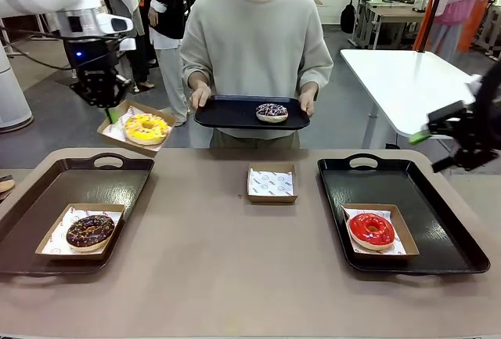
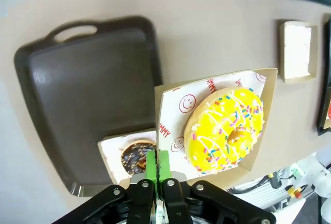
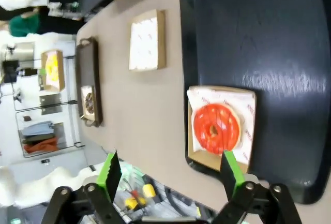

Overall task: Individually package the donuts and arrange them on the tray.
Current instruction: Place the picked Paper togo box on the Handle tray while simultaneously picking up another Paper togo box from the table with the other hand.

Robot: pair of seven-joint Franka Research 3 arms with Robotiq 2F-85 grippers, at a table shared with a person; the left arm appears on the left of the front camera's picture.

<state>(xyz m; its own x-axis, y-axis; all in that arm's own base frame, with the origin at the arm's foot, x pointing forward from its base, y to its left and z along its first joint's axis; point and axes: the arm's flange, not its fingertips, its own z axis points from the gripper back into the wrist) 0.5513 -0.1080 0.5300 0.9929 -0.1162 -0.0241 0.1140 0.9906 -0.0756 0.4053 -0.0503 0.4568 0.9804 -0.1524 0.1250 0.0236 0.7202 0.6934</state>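
Note:
My left gripper (image 1: 112, 113) is shut on the edge of a brown cardboard box (image 1: 135, 129) and holds it in the air above the far end of the left tray (image 1: 47, 198). The yellow donut (image 1: 146, 128) lies in that box; the left wrist view shows the gripper (image 2: 158, 166), the box rim (image 2: 165, 92) and the donut (image 2: 225, 131). The chocolate donut (image 1: 90, 231) sits boxed on the left tray. The red donut (image 1: 371, 229) sits boxed on the right tray (image 1: 438, 221). My right gripper (image 1: 434, 147) hangs open at the right, off beyond that tray's far right corner. A person holds a black tray (image 1: 227, 113) with the purple donut (image 1: 272, 112).
An empty paper-lined box (image 1: 272, 183) lies mid-table between the two trays. A white table (image 1: 407, 81) stands behind at the right. Other people stand far left in the background. The table's bare front strip lies open.

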